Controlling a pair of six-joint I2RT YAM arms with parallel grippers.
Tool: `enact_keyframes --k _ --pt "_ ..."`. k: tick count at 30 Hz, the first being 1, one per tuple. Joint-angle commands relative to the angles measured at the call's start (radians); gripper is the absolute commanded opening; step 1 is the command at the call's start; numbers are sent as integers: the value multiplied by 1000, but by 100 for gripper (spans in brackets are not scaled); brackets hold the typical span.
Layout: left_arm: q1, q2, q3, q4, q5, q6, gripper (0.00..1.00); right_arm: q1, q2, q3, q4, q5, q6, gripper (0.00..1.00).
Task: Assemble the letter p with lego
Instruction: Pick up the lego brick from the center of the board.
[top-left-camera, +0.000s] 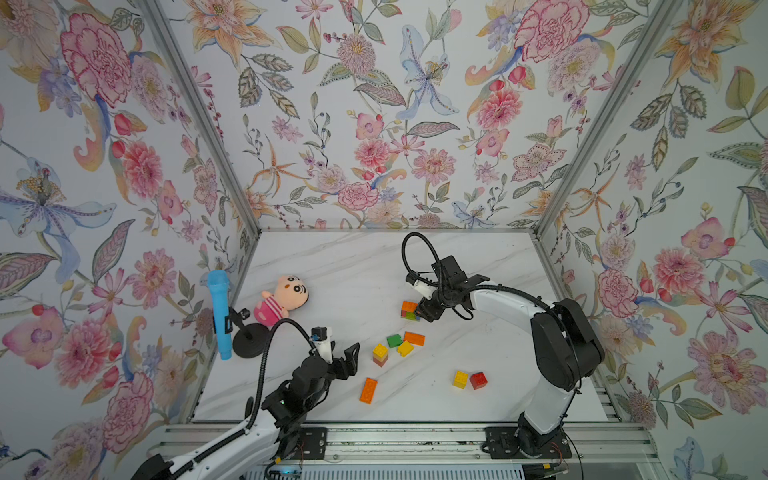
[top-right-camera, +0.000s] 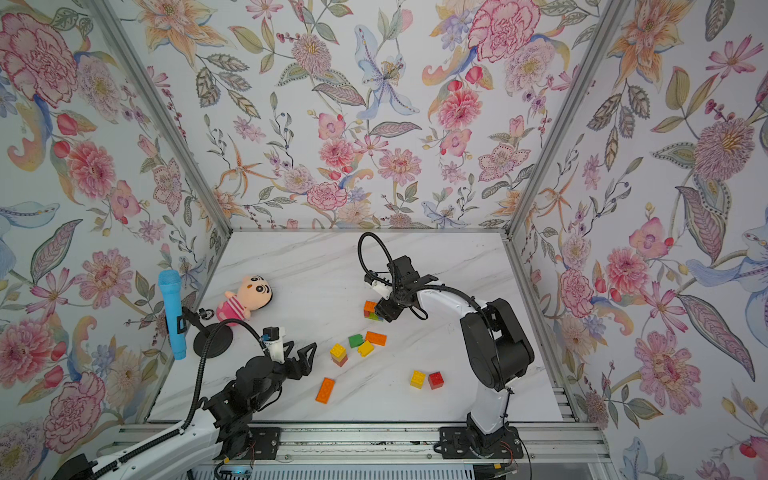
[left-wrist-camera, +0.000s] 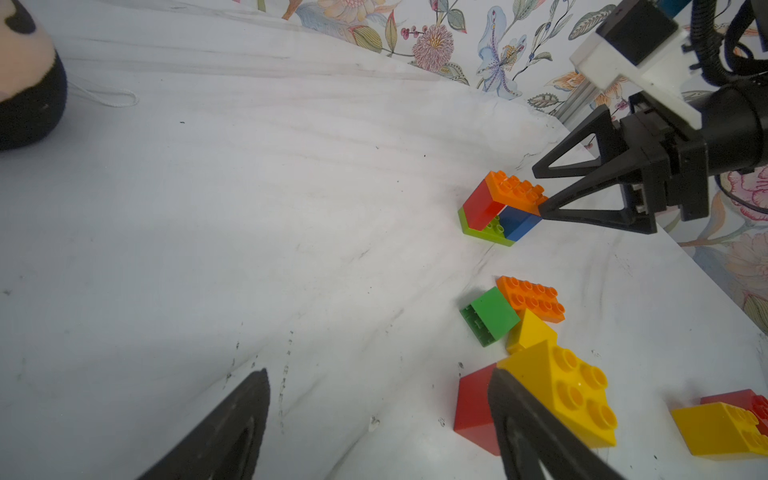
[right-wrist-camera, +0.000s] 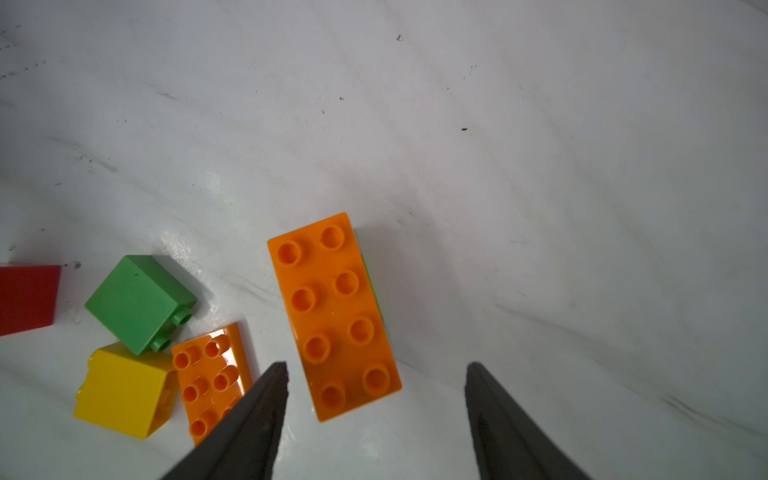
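A small lego build (top-left-camera: 409, 311) stands mid-table: a long orange brick (right-wrist-camera: 334, 316) on red and blue bricks over a green base (left-wrist-camera: 484, 230). My right gripper (top-left-camera: 423, 312) hangs over its near end, open, with the orange brick's end between the fingers and nearer one fingertip (right-wrist-camera: 280, 374). My left gripper (top-left-camera: 355, 361) is open and empty over bare table, just left of a yellow-on-red stack (top-left-camera: 380, 354). Loose green (top-left-camera: 394, 340), orange (top-left-camera: 414, 338) and yellow (top-left-camera: 404, 348) bricks lie between the two grippers.
A long orange brick (top-left-camera: 368, 390) lies near the front, with a yellow (top-left-camera: 460, 379) and a red brick (top-left-camera: 478, 380) to its right. A pink plush doll (top-left-camera: 282, 301) and a blue microphone (top-left-camera: 219, 313) on a black stand (top-left-camera: 249, 340) sit at the left wall.
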Motion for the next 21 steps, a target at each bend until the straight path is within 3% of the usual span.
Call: enact_keyframes --k 1,14,21 --pt "10 1 -7 -8 2 21 86 -10 33 43 -64 -56 -68 66" --pt "11 4 -12 -15 -2 13 86 7 84 86 -86 -73 -88 29" --pt "9 -16 -20 -22 -3 3 86 19 54 86 -85 -74 -65 19"
